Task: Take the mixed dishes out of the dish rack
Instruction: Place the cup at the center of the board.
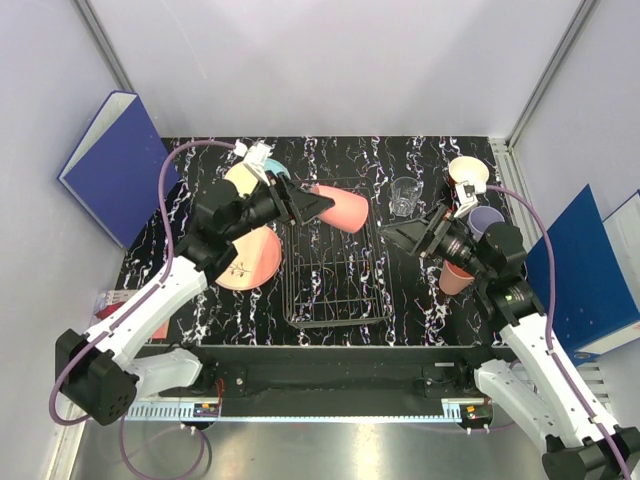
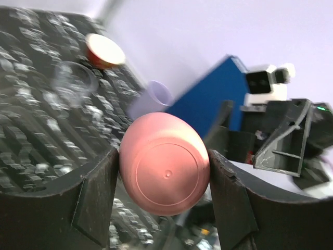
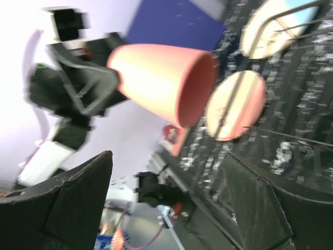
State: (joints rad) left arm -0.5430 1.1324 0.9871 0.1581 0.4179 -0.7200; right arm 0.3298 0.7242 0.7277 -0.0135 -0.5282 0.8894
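Left wrist view: the left gripper pinches a salmon-pink cup across its base end, one finger on each side of the wall. The cup lies on its side with its mouth pointing away from the wrist. Top external view places the cup in the air above the far end of the dish rack; no other dish shows in the rack. The right gripper is spread wide and empty, near the cup's mouth and facing it.

Judgement: the cup is light, rigid and smooth. Its tapered wall could slide out of a side pinch, so a hold across the rim is sounder.

On the bench, a second salmon-pink cup, lavender cup, red bowl and clear glass stand right of the rack. A salmon-pink plate lies left of it.
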